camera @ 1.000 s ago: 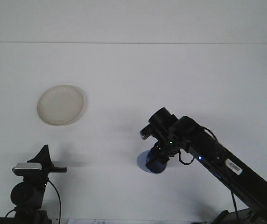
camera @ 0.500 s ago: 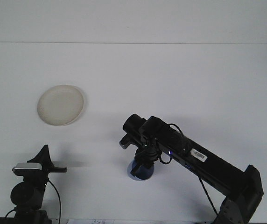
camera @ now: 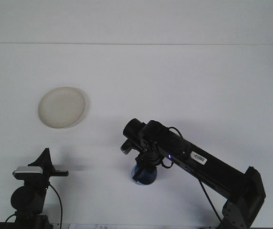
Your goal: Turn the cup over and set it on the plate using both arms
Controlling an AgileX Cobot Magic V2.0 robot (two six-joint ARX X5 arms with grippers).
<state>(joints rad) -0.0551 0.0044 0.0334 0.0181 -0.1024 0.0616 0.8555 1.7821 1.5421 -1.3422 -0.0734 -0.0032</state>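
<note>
1. The blue cup point(camera: 143, 175) sits on the white table point(camera: 198, 86) at about 6 o'clock in the front view, directly beneath the right gripper point(camera: 145, 164), which covers its upper part; only the lower blue body shows.
2. The right gripper appears clamped on the blue cup, though only one finger can be seen, reaching down over the cup, so this is a judgement from how closely it sits over the cup.
3. The cup's long axis looks near vertical, and I cannot tell which end is up.
4. The plate point(camera: 61, 107) lies at 10 o'clock from the cup, well apart, with nothing on it.
5. The left gripper point(camera: 46, 164) rests at about 8 o'clock, below the plate and level with the cup; whether its fingers are apart cannot be told.
6. The left arm is the nearer one to the plate, which suits a handover.
7. Against a second ago, the right arm has swung leftward with the cup; over the last half second it has barely shifted.
</note>
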